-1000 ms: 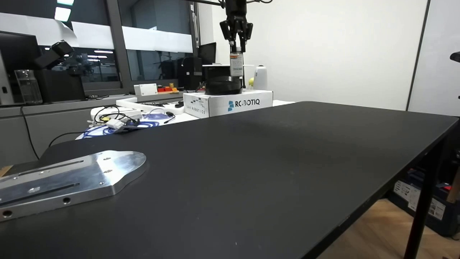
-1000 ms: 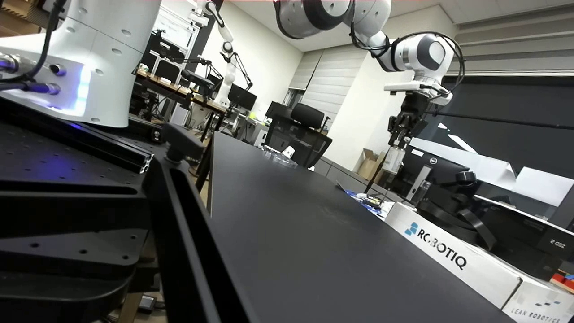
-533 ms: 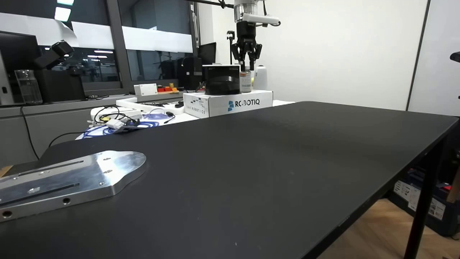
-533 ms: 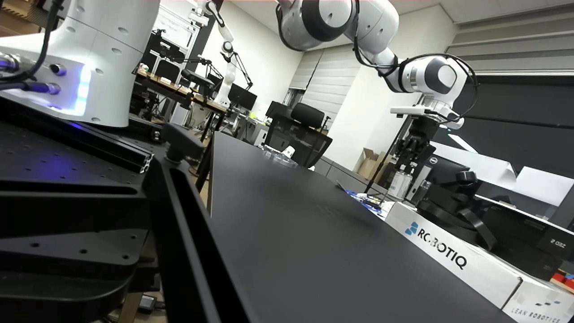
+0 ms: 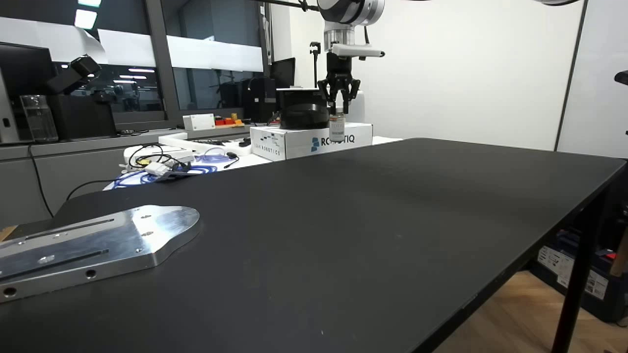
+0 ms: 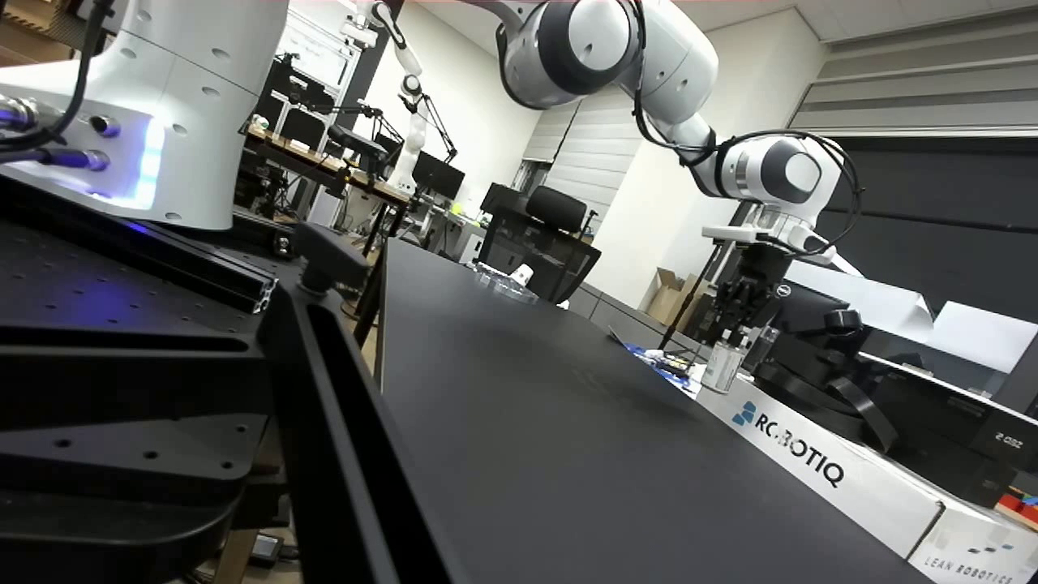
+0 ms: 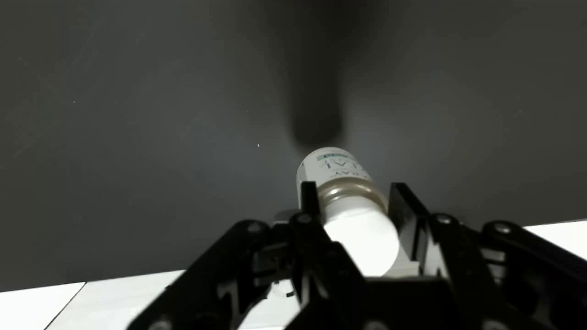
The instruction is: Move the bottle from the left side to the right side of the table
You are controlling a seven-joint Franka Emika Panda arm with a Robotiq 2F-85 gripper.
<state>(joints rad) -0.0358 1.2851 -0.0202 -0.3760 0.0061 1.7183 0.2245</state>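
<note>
The bottle (image 5: 336, 131) is upright, with a white cap, a brownish neck and a pale label; it also shows in an exterior view (image 6: 721, 371) and in the wrist view (image 7: 331, 166). My gripper (image 5: 339, 110) points straight down and is shut on the bottle's upper part, just below and around the cap. In the wrist view my gripper (image 7: 353, 195) has a finger on each side of the bottle. The bottle hangs a little above the black table (image 5: 343, 220), near the edge beside the white box. A dark shadow lies on the tabletop close to the bottle's base.
The white ROBOTIQ box (image 5: 299, 143) stands just beyond the table edge, right behind the bottle; it also shows in an exterior view (image 6: 859, 478). A black object (image 5: 304, 110) rests on it. A silver metal plate (image 5: 147, 230) lies at one table end. Cables (image 5: 162, 169) lie beyond the edge.
My gripper has moved down with the bottle in it, from well above the white box's top to in front of its face. It also shifted slightly rightward in an exterior view.
</note>
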